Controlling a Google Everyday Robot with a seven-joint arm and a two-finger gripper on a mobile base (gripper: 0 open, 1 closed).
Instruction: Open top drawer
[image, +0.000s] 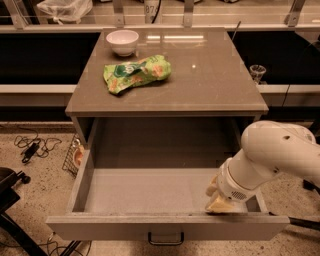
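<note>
Top drawer (125, 227) open; pincer (219, 201) inside, front-right corner.

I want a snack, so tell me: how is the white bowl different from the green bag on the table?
The white bowl is round and upright; the green bag is crumpled and lies flat. The bowl is plain white; the bag is green with printing. The bowl sits nearer the far edge than the bag. Both rest on the tabletop, above the open top drawer, whose front right corner holds the gripper.
</note>
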